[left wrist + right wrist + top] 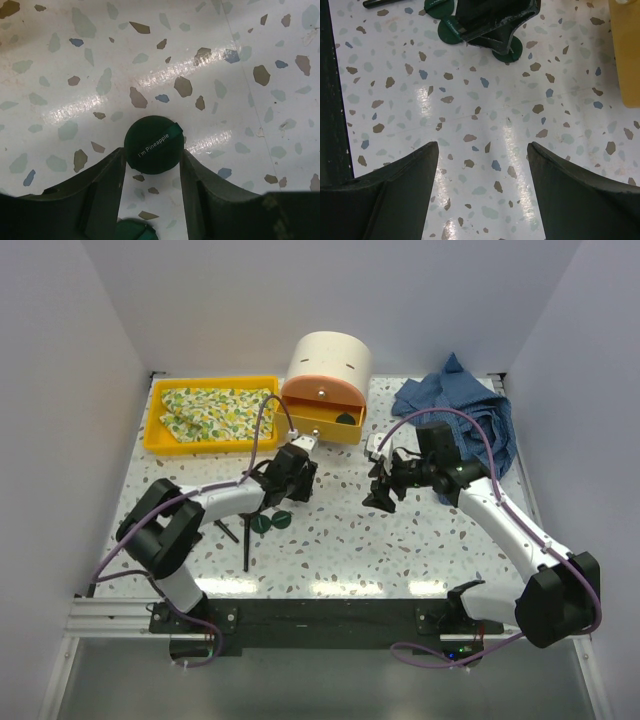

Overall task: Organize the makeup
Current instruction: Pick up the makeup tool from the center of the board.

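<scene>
Overhead and wrist views of a speckled counter [400,550] with two arms.

The left pincer [152,153] is lowered near the middle of the counter, slightly toward the left edge. It is closing on a lettered green disc [152,142]. The disc lies flat on the counter, and one fingertip is near its rim on each side.

A second disc edge [131,230] shows between the finger bases in the left wrist view. In the overhead view a pair of green discs [266,524] lies touching, just nearer the near edge than the left pincer. Beside the pair, toward the left edge, lie a longer brush [247,542] and a shorter brush [226,531], both flat and dark.

The right pincer [482,185] is released. Its fingers are spread wide over bare counter just right of centre, and it faces the left pincer.

A cream-and-orange domed box [325,370] stands at the middle of the far edge. Its yellow drawer [318,432] is pulled out and holds a dark round item [345,420], apparently another disc.

A yellow tray [160,435] in the far left corner contains a leaf-patterned cloth [215,410]. A blue cloth [460,400] is heaped in the far right corner.
</scene>
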### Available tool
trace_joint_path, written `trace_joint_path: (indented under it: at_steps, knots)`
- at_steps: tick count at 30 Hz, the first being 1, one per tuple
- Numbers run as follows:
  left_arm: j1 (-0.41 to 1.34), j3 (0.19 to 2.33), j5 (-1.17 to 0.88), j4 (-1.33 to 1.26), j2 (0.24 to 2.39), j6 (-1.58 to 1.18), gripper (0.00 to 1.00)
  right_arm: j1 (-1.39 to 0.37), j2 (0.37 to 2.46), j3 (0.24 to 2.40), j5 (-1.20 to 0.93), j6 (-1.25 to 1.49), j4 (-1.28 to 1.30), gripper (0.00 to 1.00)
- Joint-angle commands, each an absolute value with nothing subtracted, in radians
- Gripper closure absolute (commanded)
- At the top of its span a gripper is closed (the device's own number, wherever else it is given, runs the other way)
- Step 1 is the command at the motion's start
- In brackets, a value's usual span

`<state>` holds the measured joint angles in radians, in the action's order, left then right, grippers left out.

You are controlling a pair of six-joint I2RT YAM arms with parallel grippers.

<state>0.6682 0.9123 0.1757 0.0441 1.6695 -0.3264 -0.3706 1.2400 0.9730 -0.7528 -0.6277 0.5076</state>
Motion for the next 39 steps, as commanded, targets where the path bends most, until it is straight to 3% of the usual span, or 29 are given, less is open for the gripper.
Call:
trace_joint_path:
  at_steps: [1,12,17,22,31,39]
  knots:
    - [0.672,0.976,0.233,0.041,1.726,-0.31,0.49,-0.364,1.212,0.969,-0.792,-0.63,0.482,0.24]
    - [0.67,0.997,0.215,0.087,1.81,-0.29,0.59,-0.36,1.212,0.969,-0.796,-0.632,0.483,0.24]
    - [0.672,0.948,0.18,0.069,1.806,-0.287,0.75,-0.356,1.209,0.971,-0.798,-0.634,0.489,0.24]
    - [0.67,0.865,0.155,0.022,1.731,-0.284,0.99,-0.354,1.207,0.973,-0.799,-0.64,0.492,0.24]
    - [0.67,0.767,0.155,-0.063,1.453,-0.256,1.0,-0.353,1.21,0.977,-0.805,-0.643,0.5,0.24]
    - [0.669,0.839,0.241,-0.064,1.316,-0.193,1.0,-0.35,1.204,0.976,-0.81,-0.643,0.502,0.24]
